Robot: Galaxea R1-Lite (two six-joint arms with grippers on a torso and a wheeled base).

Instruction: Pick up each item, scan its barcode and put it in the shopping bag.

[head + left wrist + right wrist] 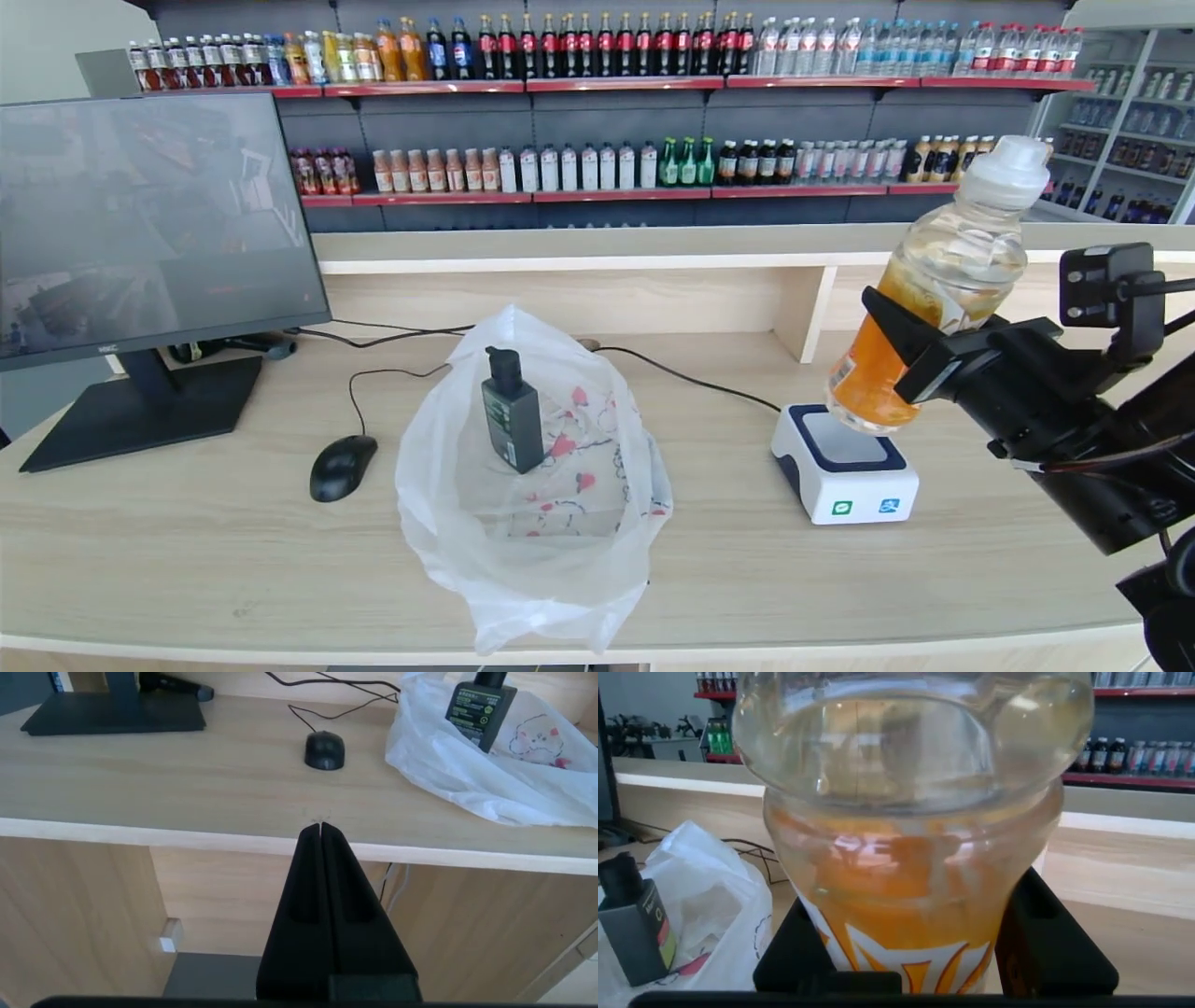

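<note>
Head camera overlooks the counter (187, 560) — wrist cameras, closer, share the shopping bag (439, 761).

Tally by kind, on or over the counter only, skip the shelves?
Bottles: 2 (orange drink, dark pump bottle)
Shopping bag: 1
Scanner: 1
Mouse: 1
Monitor: 1
Total: 6

No print can be read; the scanner (842, 487) carries a green and a blue square icon on its front.

Glossy plastic bottle (952, 252), filmy plastic bag (429, 485), matt wooden counter (187, 541).
</note>
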